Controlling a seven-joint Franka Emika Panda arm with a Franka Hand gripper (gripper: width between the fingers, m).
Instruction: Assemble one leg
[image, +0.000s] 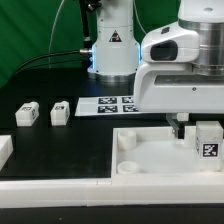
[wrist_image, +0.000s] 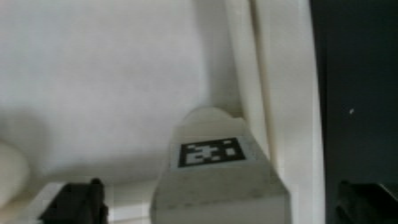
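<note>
A white leg (image: 208, 143) with a black-and-white tag stands at the right end of the large white tray-like piece (image: 150, 160). My gripper (image: 192, 134) hangs low over it, with one dark finger (image: 180, 128) showing beside the leg. In the wrist view the leg (wrist_image: 214, 150) lies between my two fingertips (wrist_image: 75, 202), which stand wide apart and clear of its sides. The gripper (wrist_image: 217, 208) is open around the leg. The tray's raised rim (wrist_image: 276, 90) runs alongside the leg.
Two more legs (image: 27, 114) (image: 60, 112) lie on the black table at the exterior view's left, and a third white piece (image: 5, 148) sits at the left edge. The marker board (image: 110, 104) lies behind the tray. The arm's base (image: 112, 50) stands at the back.
</note>
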